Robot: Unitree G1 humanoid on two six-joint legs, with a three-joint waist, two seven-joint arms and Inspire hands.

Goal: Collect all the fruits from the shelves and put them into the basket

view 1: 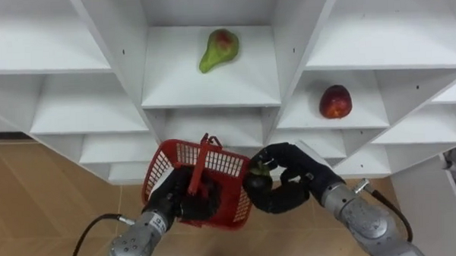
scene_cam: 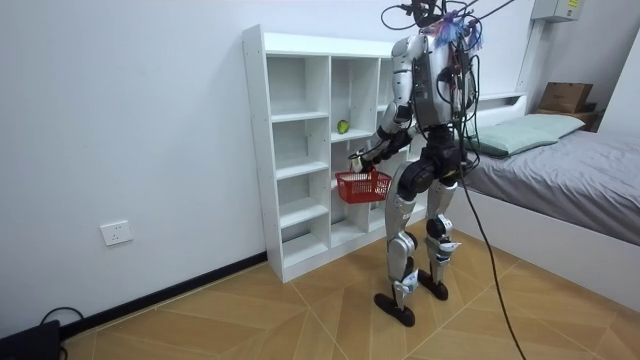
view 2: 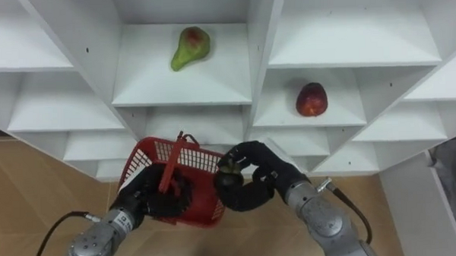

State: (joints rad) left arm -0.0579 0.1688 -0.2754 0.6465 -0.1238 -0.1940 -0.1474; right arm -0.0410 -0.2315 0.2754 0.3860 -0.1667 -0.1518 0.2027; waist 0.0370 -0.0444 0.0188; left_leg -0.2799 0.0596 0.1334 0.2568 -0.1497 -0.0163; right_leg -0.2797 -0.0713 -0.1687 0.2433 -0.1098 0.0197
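A red basket (view 1: 223,163) was gripped by the left robot hand (view 1: 179,198) — a dark fruit (view 1: 257,183), beside it, by the right robot hand (view 1: 296,173).

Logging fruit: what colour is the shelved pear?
The pear is green, blushed red; left eye view.

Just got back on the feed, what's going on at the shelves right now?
The robot stands at the white shelves. Its left hand grips the red basket by its handle. Its right hand holds a dark fruit right at the basket's rim, not yet inside. A green pear lies on the middle shelf above, and a red apple sits on the shelf to the right; both are uncollected.
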